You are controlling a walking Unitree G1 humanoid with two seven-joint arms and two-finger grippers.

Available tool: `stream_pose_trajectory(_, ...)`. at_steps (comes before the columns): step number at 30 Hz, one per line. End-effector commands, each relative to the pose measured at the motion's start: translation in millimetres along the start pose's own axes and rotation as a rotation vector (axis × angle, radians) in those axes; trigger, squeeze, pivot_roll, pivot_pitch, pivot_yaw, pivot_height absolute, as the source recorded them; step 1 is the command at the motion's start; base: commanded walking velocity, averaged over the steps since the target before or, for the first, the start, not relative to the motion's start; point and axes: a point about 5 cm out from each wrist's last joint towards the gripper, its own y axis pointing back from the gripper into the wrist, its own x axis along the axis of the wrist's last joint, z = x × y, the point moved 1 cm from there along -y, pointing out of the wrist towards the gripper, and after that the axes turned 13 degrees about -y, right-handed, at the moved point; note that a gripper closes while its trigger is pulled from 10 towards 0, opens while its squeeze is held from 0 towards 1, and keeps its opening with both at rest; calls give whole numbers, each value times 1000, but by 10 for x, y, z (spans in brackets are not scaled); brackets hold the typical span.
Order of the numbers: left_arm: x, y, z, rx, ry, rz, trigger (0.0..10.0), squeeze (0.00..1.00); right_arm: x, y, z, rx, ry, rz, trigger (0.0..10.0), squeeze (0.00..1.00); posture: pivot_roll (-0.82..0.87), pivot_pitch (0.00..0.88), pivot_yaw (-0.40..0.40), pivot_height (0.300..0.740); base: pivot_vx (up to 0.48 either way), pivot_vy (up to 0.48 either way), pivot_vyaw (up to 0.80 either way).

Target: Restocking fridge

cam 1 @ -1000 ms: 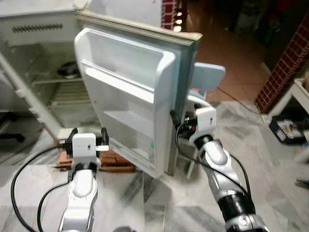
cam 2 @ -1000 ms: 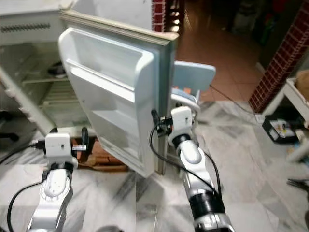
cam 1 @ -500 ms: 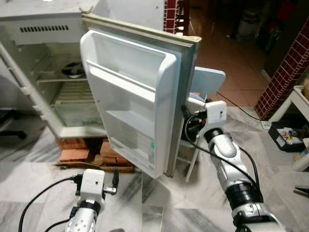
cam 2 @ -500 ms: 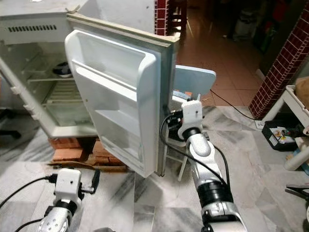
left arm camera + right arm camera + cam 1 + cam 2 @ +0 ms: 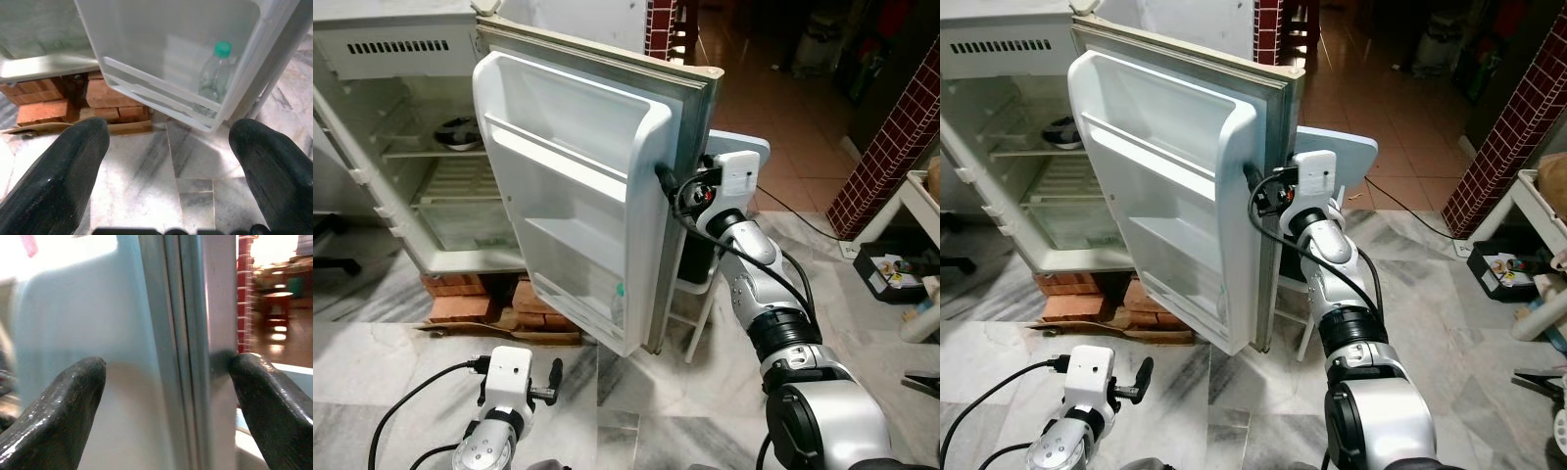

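Observation:
The white fridge (image 5: 401, 59) stands open, its door (image 5: 578, 186) swung wide towards me. A clear bottle with a green cap (image 5: 215, 73) stands in the door's bottom shelf (image 5: 597, 308). My right gripper (image 5: 674, 188) is up at the door's outer edge, open, with the edge (image 5: 190, 352) between its fingers (image 5: 68, 401). My left gripper (image 5: 517, 360) hangs low over the marble floor in front of the door, open and holding nothing, with its fingers (image 5: 63, 166) spread wide.
A dark bowl (image 5: 458, 132) sits on a shelf inside the fridge. Red bricks (image 5: 470, 305) prop the fridge up. A light blue chair (image 5: 744, 157) stands just behind the door. A brick pillar (image 5: 891, 137) and a white table (image 5: 925, 196) are at the right.
My left arm has dropped from the level of the door's bottom to near the floor. My right gripper has risen along the door's edge. The camera has hardly shifted.

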Motion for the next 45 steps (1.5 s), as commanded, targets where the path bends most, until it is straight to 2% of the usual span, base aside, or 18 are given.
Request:
stream_pose_trajectory(1,-68,-14,-11,-5,0,-16,10000,0,56,-76,-351,219,-93,15,10000,0,25,30,10,740,0,0,0)
stream_pose_trajectory(5,-105,-48,-6,-13,-7,-20,10000,0,90,-3,-539,371,-237,16,10000,0,25,30,10,740,0,0,0)
stream_pose_trajectory(7,-154,-85,-11,-16,-9,-27,10000,0,167,145,-744,548,-386,-15,10000,0,20,31,14,740,0,0,0)
stream_pose_trajectory(12,-201,-117,-21,-17,-13,-32,10000,0,124,373,-779,661,-442,-114,10000,0,16,30,17,740,0,0,0)
stream_pose_trajectory(14,-204,-121,-23,-17,-14,-31,10000,0,87,407,-752,660,-439,-140,10000,0,17,30,17,740,0,0,0)
stream_pose_trajectory(15,-209,-127,-28,-16,-16,-32,10000,0,-46,525,-687,669,-390,-228,10000,0,19,29,18,740,0,0,0)
stream_pose_trajectory(21,-221,-140,-36,-13,-20,-28,10000,0,-298,879,-581,713,-321,-447,10000,0,19,29,20,740,0,0,0)
stream_pose_trajectory(22,-229,-145,-38,-14,-21,-27,10000,0,-435,1029,-499,713,-247,-557,10000,0,19,29,22,740,0,0,0)
stream_pose_trajectory(24,-234,-147,-36,-15,-22,-28,10000,0,-588,1130,-378,676,-173,-666,10000,0,19,29,22,740,0,0,0)
stream_pose_trajectory(25,-239,-151,-35,-18,-25,-27,10000,0,-723,1151,-239,597,-77,-742,10000,0,16,29,26,740,0,0,0)
stream_pose_trajectory(29,-244,-156,-35,-22,-30,-27,10000,0,-893,1080,-34,447,142,-817,10000,0,16,29,26,740,0,0,0)
stream_pose_trajectory(32,-247,-166,-24,-28,-37,-26,10000,0,-920,718,75,202,380,-753,10000,0,16,29,26,740,0,0,0)
stream_pose_trajectory(33,-248,-170,-24,-29,-39,-26,10000,0,-889,630,62,161,390,-718,10000,0,18,27,30,740,0,0,0)
stream_pose_trajectory(36,-249,-179,-23,-29,-44,-25,10000,0,-738,367,11,38,383,-588,10000,0,18,27,30,740,0,0,0)
stream_pose_trajectory(39,-261,-186,-12,-26,-43,-29,10000,0,-594,139,-120,-2,279,-457,10000,0,28,26,26,740,0,0,0)
stream_pose_trajectory(42,-290,-195,1,-26,-40,-39,10000,0,-470,-35,-406,82,133,-342,10000,0,28,29,21,740,0,0,0)
stream_pose_trajectory(43,-290,-195,1,-26,-40,-39,10000,0,-470,-35,-406,82,133,-342,10000,0,28,29,21,740,0,0,0)
stream_pose_trajectory(45,-329,-211,6,-29,-40,-52,10000,0,-371,-60,-766,272,-18,-295,10000,0,24,29,22,740,0,0,0)
